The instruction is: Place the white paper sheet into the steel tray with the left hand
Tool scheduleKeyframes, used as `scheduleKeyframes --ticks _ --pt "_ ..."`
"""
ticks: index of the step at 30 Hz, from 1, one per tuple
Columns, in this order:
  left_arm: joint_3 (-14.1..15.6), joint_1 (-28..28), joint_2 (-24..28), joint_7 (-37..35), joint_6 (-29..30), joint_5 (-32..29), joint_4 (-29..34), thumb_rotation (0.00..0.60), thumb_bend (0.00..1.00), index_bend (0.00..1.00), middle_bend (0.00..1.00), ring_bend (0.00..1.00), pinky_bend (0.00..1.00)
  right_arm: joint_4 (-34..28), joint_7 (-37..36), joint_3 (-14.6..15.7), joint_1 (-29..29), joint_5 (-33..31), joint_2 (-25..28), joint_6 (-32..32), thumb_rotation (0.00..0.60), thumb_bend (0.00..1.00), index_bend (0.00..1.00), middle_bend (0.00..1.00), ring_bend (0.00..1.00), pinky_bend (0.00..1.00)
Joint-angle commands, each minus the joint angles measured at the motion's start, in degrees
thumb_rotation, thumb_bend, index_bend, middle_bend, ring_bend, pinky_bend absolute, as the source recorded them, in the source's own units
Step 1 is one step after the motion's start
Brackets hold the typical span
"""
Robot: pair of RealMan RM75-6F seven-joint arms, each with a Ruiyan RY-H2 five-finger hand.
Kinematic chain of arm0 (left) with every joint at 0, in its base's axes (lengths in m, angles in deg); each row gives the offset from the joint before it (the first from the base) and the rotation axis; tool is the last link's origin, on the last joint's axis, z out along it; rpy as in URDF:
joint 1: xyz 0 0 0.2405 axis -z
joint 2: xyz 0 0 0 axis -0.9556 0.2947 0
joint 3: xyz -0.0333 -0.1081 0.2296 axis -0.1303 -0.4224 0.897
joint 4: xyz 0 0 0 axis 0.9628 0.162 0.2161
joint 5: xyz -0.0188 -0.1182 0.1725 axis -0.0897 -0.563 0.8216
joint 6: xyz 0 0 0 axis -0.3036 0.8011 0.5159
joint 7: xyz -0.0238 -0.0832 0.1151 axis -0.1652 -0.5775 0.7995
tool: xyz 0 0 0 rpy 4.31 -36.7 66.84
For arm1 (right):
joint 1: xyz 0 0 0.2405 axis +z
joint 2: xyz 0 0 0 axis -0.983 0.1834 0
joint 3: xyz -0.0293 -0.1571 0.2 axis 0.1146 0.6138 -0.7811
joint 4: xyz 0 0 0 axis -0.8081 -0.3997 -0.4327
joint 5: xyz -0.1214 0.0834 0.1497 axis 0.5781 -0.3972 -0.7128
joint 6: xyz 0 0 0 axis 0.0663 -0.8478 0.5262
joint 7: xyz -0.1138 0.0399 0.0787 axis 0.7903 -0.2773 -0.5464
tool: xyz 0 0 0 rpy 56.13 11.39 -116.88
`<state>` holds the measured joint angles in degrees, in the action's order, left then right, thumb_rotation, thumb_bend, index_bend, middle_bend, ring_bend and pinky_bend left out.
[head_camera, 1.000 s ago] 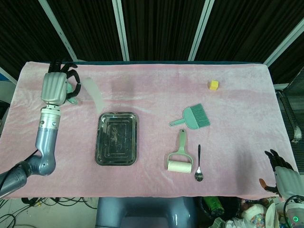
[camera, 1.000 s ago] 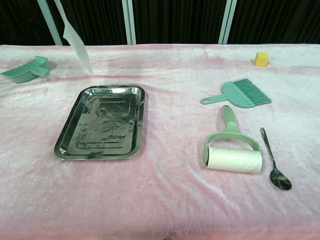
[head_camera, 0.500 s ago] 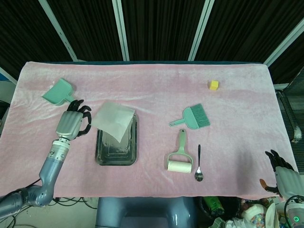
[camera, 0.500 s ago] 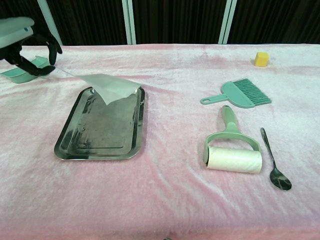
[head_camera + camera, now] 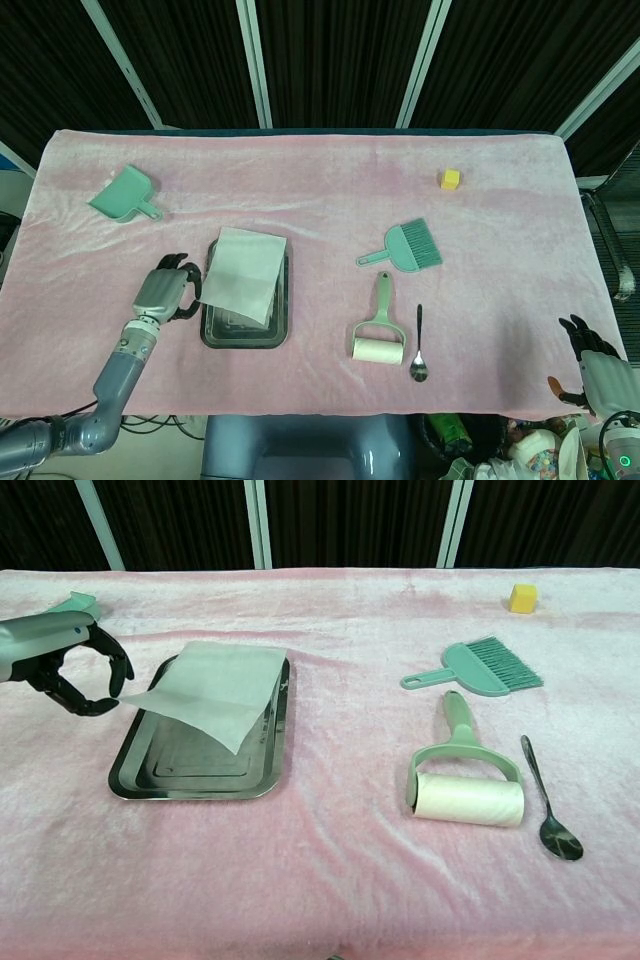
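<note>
The white paper sheet [image 5: 243, 272] [image 5: 215, 685] lies slanted over the steel tray [image 5: 240, 336] [image 5: 190, 776], with its far edge on the tray's rim and its near left corner lifted. My left hand [image 5: 165, 293] [image 5: 70, 670] sits just left of the tray and pinches that raised corner at its fingertips. The sheet covers most of the tray; only the tray's near part shows. My right hand [image 5: 595, 372] hangs off the table's near right corner, fingers apart, holding nothing.
A green dustpan [image 5: 123, 193] [image 5: 75, 602] lies at the far left. Right of the tray are a green brush [image 5: 410, 246] [image 5: 485, 667], a lint roller [image 5: 379, 335] [image 5: 465, 785] and a spoon [image 5: 419, 350] [image 5: 548, 805]. A yellow cube [image 5: 451, 179] [image 5: 523, 598] sits far right.
My left hand has come down and toward the table's near edge, carrying the sheet from above the far left down onto the tray. The right hand has not moved.
</note>
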<state>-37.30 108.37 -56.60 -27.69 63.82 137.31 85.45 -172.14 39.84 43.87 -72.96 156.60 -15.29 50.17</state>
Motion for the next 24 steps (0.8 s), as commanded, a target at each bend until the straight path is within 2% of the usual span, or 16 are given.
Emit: scheduleKeyframes --ticks 1,8,17,24 --pt "0.1 0.6 -0.4 1.9 -0.2 -3.0 2.1 0.600 0.46 0.64 0.30 0.06 0.08 0.0 0.0 0.0 0.0 0.0 0.0 0.0 0.600 0.24 0.00 0.00 0.09 0.15" --pt "-1.7 2.3 1.9 2.5 -2.0 -12.4 8.6 0.600 0.46 0.64 0.31 0.06 0.08 0.0 -0.1 0.1 0.0 0.1 0.0 0.0 0.600 0.24 0.00 0.00 0.09 0.15" --pt "-1.0 4.4 3.2 4.1 -1.5 -18.0 11.5 0.600 0.46 0.64 0.31 0.06 0.08 -0.1 -0.2 0.1 -0.1 0.1 0.0 0.1 0.600 0.24 0.00 0.00 0.09 0.15" --pt "0.0 4.9 2.0 3.3 -0.9 -14.4 8.8 0.600 0.46 0.64 0.31 0.06 0.08 0.0 -0.3 0.1 0.0 0.0 0.1 -0.1 0.600 0.24 0.00 0.00 0.09 0.15"
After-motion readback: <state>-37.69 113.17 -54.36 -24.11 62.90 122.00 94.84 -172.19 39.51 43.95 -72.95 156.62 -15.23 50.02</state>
